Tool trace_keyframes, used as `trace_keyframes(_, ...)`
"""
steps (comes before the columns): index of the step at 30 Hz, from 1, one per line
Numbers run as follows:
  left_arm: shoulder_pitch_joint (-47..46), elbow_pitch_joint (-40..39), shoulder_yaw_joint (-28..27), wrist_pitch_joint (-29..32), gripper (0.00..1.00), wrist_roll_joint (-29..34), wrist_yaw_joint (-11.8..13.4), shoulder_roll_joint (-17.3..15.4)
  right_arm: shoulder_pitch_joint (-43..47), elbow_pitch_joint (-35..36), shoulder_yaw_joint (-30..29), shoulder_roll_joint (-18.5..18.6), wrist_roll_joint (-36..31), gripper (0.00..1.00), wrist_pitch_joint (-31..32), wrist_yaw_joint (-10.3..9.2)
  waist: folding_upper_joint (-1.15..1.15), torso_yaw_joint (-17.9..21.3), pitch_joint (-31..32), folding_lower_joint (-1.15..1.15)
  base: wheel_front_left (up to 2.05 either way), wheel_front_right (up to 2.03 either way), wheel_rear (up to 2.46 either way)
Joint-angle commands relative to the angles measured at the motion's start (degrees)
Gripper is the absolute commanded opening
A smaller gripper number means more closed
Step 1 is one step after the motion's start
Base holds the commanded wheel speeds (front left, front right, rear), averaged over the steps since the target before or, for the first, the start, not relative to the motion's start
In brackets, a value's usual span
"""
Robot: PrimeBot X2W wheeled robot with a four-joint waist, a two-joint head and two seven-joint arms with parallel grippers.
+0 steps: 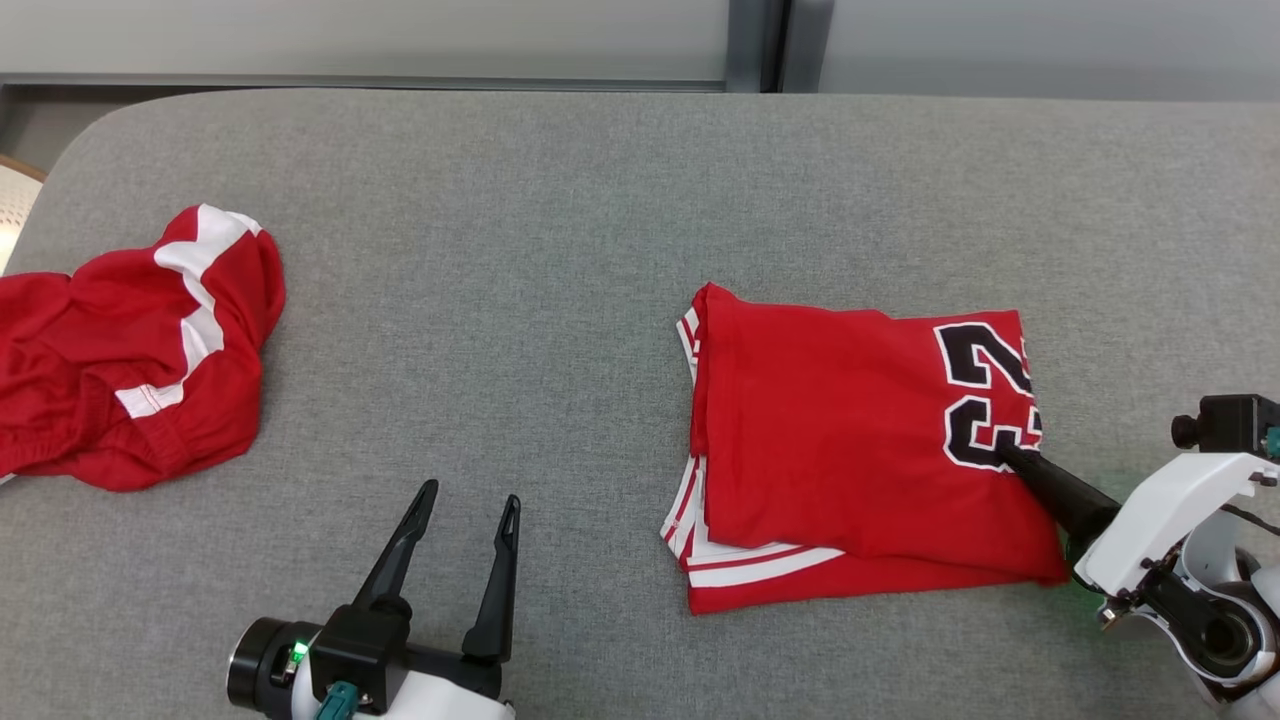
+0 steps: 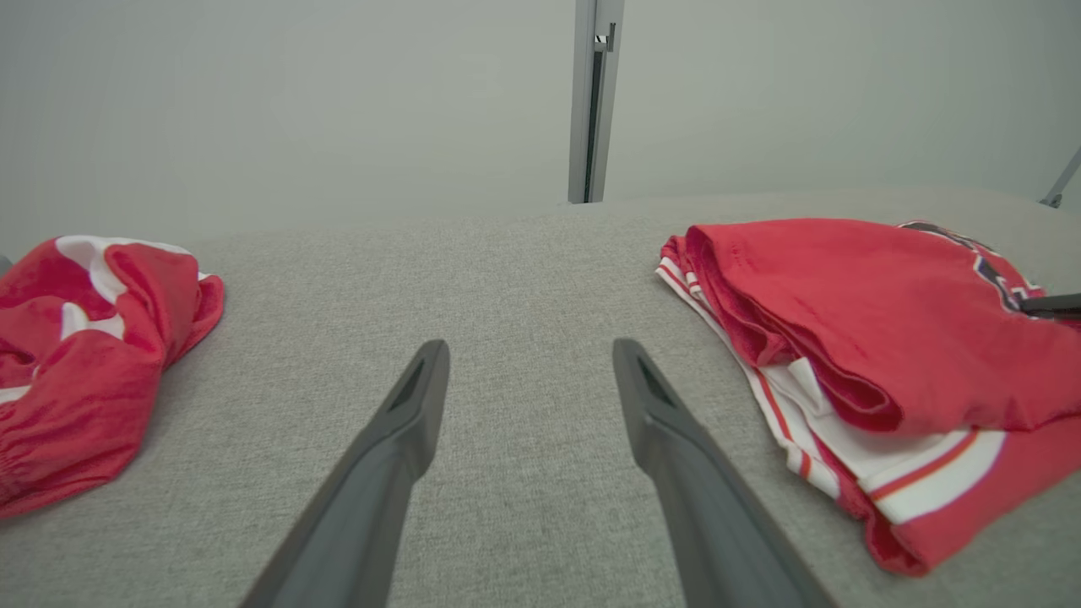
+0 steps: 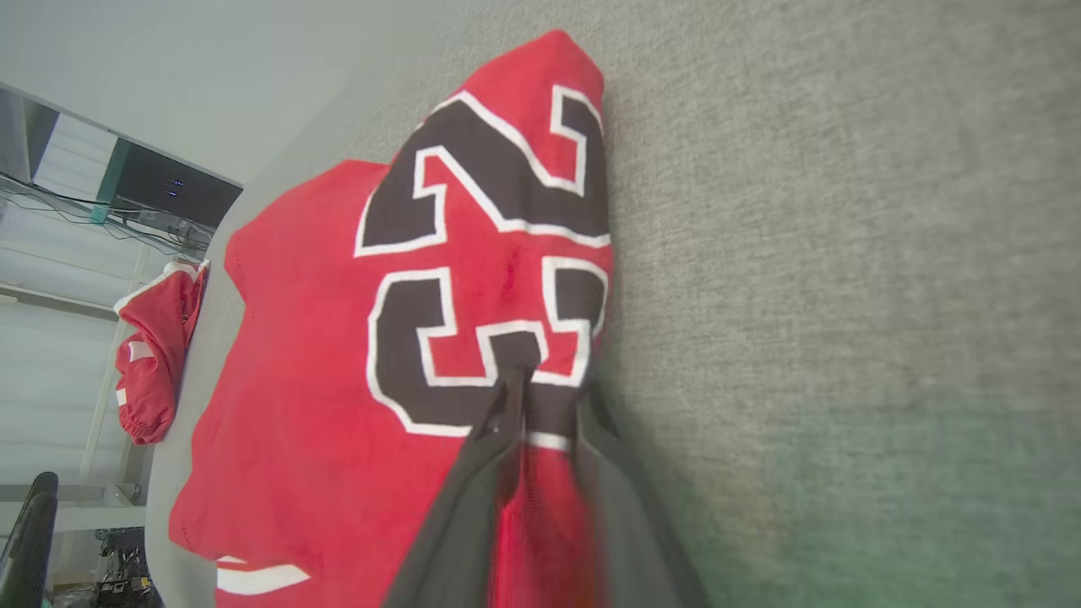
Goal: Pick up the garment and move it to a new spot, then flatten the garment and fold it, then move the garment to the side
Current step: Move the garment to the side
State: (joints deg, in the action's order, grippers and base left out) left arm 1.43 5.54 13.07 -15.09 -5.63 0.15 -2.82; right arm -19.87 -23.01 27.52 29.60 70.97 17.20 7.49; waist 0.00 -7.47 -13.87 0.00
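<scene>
Red cloth sits pinched between the two dark fingers of the right gripper [image 3: 549, 395], which stand narrow on the near right edge of the folded jersey [image 1: 850, 440], just under the black-and-white number. The fingertips are blurred in the wrist view, so how firmly they bite cannot be told. The grip seems placed on that edge because the layers stack there: taking them together would let the whole fold travel as one piece. Beyond the fingertips and to their left the jersey lies flat and squared, with white-trimmed layers peeking out at its far-left and near edges. That suggests the folding is done and only the move to the side is left. If the fingers have caught just the upper layers, the fold may open when pulled.

Well to the left of this gripper, the left gripper [image 1: 471, 493] has its fingers spread wide and empty above the grey fabric table [image 1: 600, 200], probably kept clear. Farther left again lies a crumpled red garment [image 1: 130, 350], untouched.
</scene>
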Motion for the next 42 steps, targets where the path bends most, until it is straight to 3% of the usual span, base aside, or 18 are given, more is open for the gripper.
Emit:
trace_keyframes(1,-1.15,-0.1,0.06,-0.08,1.0,0.2,0.27,-0.18,0.59,0.74,0.38,0.67,0.34,0.0,0.14,-0.01,0.0,-0.12,-0.39,0.0,0.0,0.0,0.0)
trace_keyframes(10,-2.95,0.04,0.28,-0.09,1.0,2.01,-0.71,-0.17,-5.52,-0.4,0.07,5.12,-4.89,0.0,-9.01,-0.02,0.0,2.19,-4.21,0.0,0.0,0.0,0.0)
trace_keyframes(20,-8.9,-4.37,1.44,-0.08,1.0,5.58,-3.2,-1.14,-19.97,-6.6,-3.19,12.15,-11.95,0.0,-15.23,-0.02,0.0,6.4,-15.38,0.0,0.0,0.0,0.0)
trace_keyframes(31,-13.57,-11.69,3.54,-0.03,1.0,6.9,-3.6,-2.18,-26.43,-11.59,-11.08,22.44,-16.54,0.0,-19.56,-0.03,0.0,9.48,-23.53,0.0,0.0,0.0,0.0)
trace_keyframes(38,-14.79,-13.6,4.76,0.04,1.0,7.04,-2.93,-2.88,-27.25,-14.52,-14.67,26.53,-21.14,0.0,-18.7,-0.03,0.0,9.18,-25.8,0.0,0.0,0.0,0.0)
trace_keyframes(39,-14.88,-13.74,4.89,0.04,1.0,6.91,-2.74,-2.91,-27.36,-15.08,-15.07,26.8,-22.6,0.44,-18.78,-0.03,0.0,9.05,-25.94,0.0,0.0,0.0,0.0)
trace_keyframes(40,-14.89,-13.79,5.07,0.04,1.0,6.77,-2.67,-2.89,-27.83,-15.75,-15.56,26.85,-24.14,1.0,-19.51,-0.03,0.0,8.85,-25.98,0.0,0.0,0.0,0.0)
trace_keyframes(42,-14.96,-13.69,5.3,0.04,1.0,6.6,-2.63,-2.83,-28.24,-16.44,-15.96,26.47,-25.96,1.0,-20.38,-0.03,0.0,8.56,-25.78,0.0,0.0,0.0,0.0)
